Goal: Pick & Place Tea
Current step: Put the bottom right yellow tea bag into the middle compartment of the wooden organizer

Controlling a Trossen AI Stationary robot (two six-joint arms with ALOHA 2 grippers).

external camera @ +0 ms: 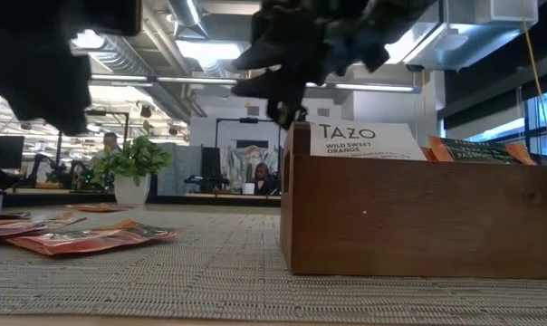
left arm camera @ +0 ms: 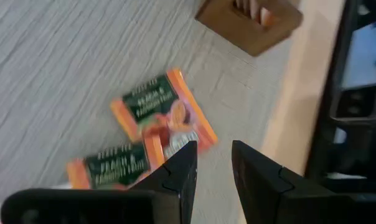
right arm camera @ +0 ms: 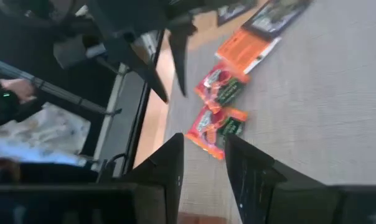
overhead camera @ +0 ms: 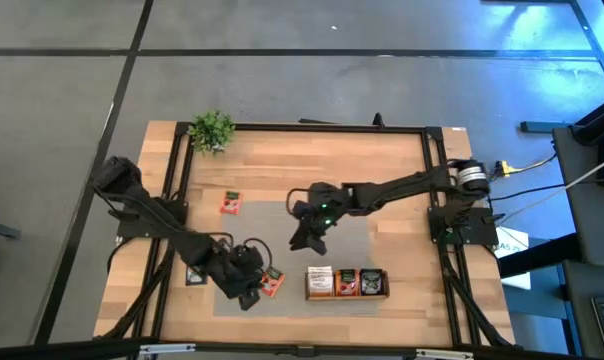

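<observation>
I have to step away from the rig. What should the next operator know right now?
Left gripper: jaws open with nothing between them, low over two orange peach sachets lying on the grey mat beside the wooden tray.
Right gripper: jaws apart, empty, hovering over the mat's middle.
Done: the tray holds sachets in all three compartments, a white Tazo one at one end.
Left: the two peach sachets, a red sachet on the bare table, and more at the mat's left edge.
</observation>
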